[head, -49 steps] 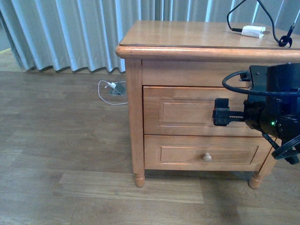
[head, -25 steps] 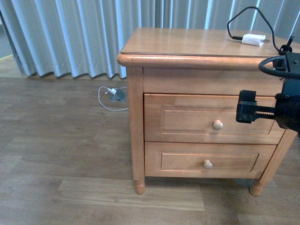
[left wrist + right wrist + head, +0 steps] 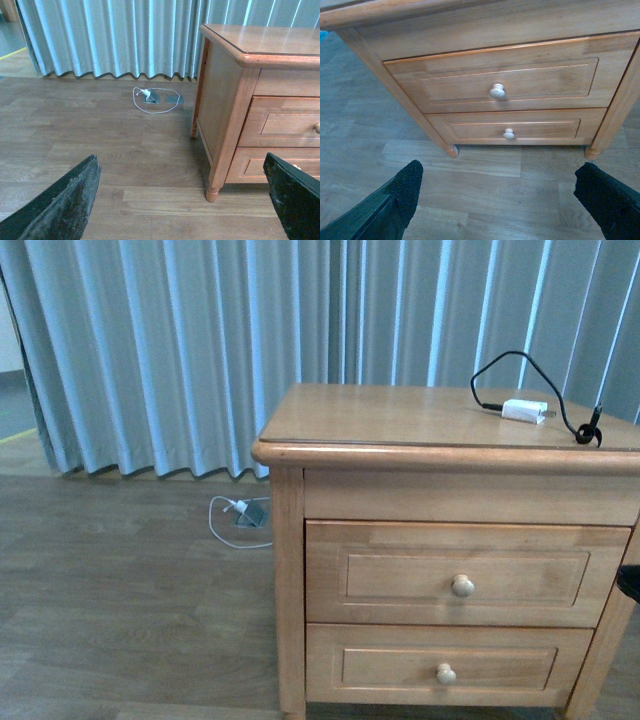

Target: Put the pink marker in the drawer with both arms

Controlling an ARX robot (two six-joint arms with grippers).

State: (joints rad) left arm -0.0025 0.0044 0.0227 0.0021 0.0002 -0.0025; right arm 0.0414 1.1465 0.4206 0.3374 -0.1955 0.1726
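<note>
Drawer shut; pink marker not visible; my right arm, previously before the drawer front, has almost left the front view; left gripper and right gripper spread wide, empty.

Glossy honey wood drawer; seemingly rough matt fingers
</note>
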